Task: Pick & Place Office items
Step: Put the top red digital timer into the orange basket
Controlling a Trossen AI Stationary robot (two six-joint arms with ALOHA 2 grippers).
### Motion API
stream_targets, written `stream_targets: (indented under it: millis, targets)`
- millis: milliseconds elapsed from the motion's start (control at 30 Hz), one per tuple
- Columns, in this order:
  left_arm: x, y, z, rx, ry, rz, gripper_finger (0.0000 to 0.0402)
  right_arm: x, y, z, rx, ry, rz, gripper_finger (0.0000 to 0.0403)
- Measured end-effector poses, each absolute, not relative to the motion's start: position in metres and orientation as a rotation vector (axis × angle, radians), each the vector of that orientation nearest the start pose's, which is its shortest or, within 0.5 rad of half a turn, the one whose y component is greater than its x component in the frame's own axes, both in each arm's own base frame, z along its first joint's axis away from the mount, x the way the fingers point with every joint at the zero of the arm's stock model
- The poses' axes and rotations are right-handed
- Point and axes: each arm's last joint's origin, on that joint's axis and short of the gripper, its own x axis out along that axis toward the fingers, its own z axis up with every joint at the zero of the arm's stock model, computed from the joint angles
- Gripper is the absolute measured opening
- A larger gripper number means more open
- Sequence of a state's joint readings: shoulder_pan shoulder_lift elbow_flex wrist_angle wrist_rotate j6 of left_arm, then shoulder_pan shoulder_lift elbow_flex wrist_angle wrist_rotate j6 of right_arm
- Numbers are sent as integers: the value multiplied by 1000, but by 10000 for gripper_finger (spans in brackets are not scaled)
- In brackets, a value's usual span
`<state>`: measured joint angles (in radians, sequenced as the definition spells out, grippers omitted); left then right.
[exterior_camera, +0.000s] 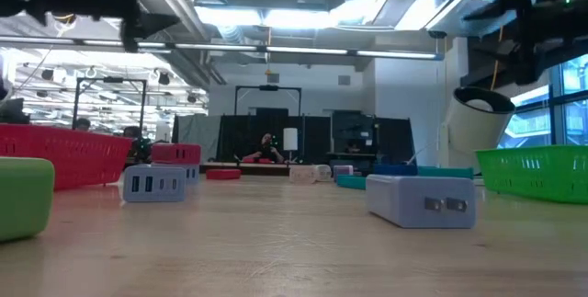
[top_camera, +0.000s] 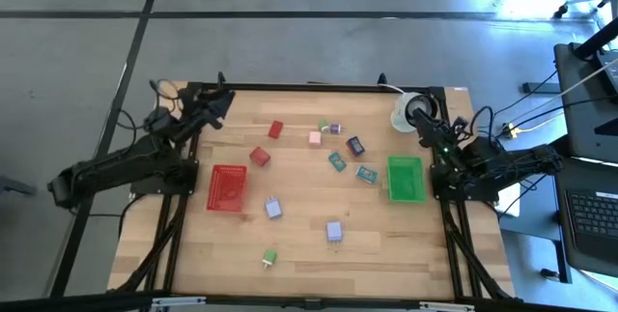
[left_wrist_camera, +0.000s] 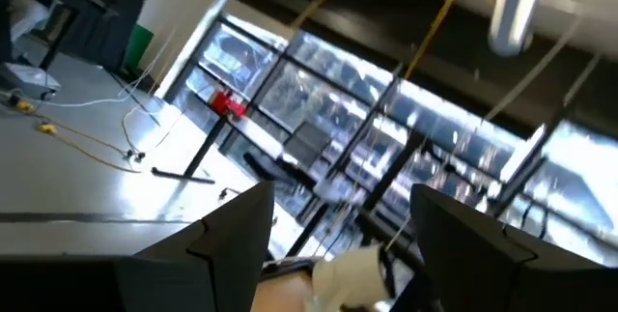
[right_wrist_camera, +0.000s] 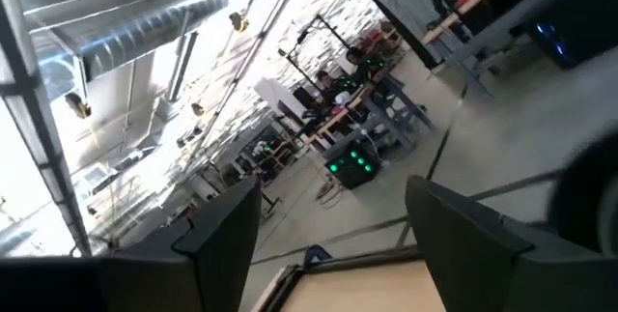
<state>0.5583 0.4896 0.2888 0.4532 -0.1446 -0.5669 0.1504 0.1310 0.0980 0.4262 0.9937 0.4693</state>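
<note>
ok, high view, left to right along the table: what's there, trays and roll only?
red tray → green tray → white roll, which sits at the far right corner, just right of the green tray's middle.

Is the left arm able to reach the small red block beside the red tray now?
Probably yes: the left tool is open and empty, and nothing stands between it and the small red block.
</note>
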Motion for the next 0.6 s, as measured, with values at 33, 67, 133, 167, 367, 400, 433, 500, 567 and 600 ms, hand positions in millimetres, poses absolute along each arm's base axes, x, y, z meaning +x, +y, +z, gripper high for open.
stream_targets:
  millis: [33, 67, 133, 167, 367, 400, 433, 500, 567, 600]
  targets:
    - [115, 76, 266, -468, -417, 598, 240, 85, -12, 229, 638, -532, -736, 261]
    - [120, 78, 270, -451, -395, 588, 240, 85, -11, 236, 615, -527, -727, 261]
    - [129, 83, 274, -428, -339, 572, 240, 85, -11, 250, 570, -518, -716, 261]
    - [134, 86, 276, -422, -309, 563, 240, 86, -11, 257, 549, -513, -719, 261]
    - [161, 101, 268, -436, -88, 572, 240, 99, -9, 288, 435, -453, -746, 261]
    - [164, 103, 265, -441, -53, 581, 240, 102, -8, 291, 418, -438, -750, 261]
    - [168, 105, 261, -447, -25, 591, 240, 107, -8, 294, 398, -421, -755, 261]
    - [174, 110, 254, -459, 21, 612, 240, 115, -7, 299, 363, -389, -763, 261]
    - [180, 114, 247, -471, 71, 637, 240, 124, -5, 303, 314, -349, -772, 261]
    - [183, 116, 244, -479, 107, 650, 240, 129, -4, 304, 286, -327, -777, 261]
